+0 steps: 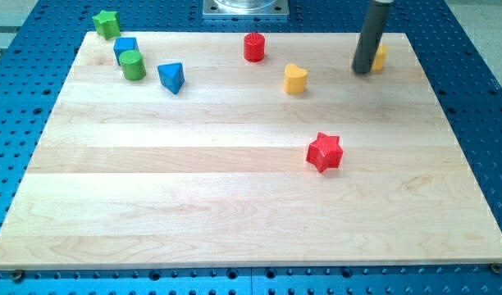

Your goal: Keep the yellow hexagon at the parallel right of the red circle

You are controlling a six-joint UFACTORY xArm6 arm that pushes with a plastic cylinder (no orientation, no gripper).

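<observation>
Claw state cannot be told: only my tip [363, 70] shows, touching the yellow hexagon block [380, 56] from the view's left. Midway along the back of the wooden desk [235, 197] stands the red circle block [254, 47].

A: Can you read any writing, label, brand, number or sign anywhere here?

B: No, none. The wooden desk [235, 205] shows only bare grain, without print or marks.

A: What about the blocks?

B: Their faces are plain colour. The red star [324, 152], the yellow heart [295, 79] and the red circle [253, 47] carry no letters or digits.

A: And the dark rod?

B: It is unmarked down to my tip [362, 70].
</observation>
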